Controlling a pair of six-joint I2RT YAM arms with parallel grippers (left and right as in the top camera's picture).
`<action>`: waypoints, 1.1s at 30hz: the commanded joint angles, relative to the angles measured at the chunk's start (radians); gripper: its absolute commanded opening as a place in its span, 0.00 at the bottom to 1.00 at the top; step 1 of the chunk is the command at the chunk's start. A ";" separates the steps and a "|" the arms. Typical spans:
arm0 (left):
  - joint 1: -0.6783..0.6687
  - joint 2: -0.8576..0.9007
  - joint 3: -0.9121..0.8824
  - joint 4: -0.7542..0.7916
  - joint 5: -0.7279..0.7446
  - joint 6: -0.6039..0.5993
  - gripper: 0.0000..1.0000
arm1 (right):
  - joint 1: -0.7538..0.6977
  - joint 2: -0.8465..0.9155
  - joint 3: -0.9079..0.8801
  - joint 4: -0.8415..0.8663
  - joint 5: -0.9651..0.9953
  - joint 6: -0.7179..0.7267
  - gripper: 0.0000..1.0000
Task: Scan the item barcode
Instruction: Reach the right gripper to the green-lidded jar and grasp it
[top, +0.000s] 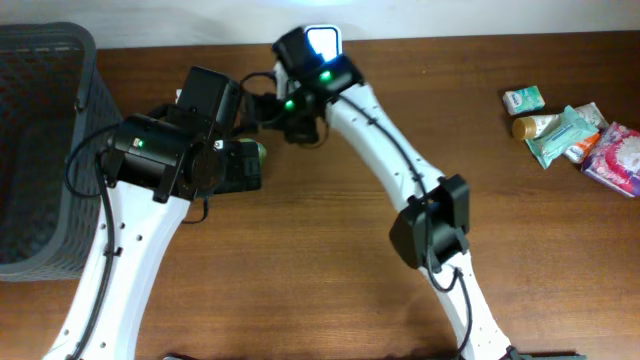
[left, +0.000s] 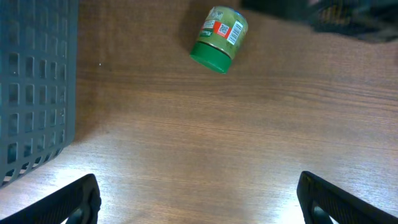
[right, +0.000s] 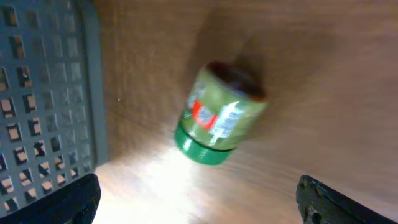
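Green-lidded jar (left: 219, 38) lies sideways; red-and-white label (right: 214, 118), writing unreadable.

Probably a robotics lab bench dressed up as a shop checkout. Marked as a lab by a left arm (top: 150, 160) and a right arm (top: 400, 150), white and black, reaching in from the near edge of a plain wooden table (top: 300, 300). Marked as a checkout by a grey plastic basket (top: 40, 60) at the table's left edge, a heap of small packets (top: 565, 135) near the far right corner, and a green-lidded jar (left: 219, 38) with a printed label, lying on the wood near the basket.
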 joint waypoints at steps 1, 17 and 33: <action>0.002 -0.003 -0.001 -0.001 -0.010 0.002 0.99 | 0.040 0.040 0.011 0.011 0.058 0.166 0.99; 0.002 -0.003 -0.001 -0.001 -0.010 0.002 0.99 | 0.114 0.177 0.006 0.125 0.132 0.340 0.99; 0.002 -0.002 -0.001 -0.001 -0.010 0.002 0.99 | 0.035 0.185 0.006 -0.126 0.344 0.138 0.89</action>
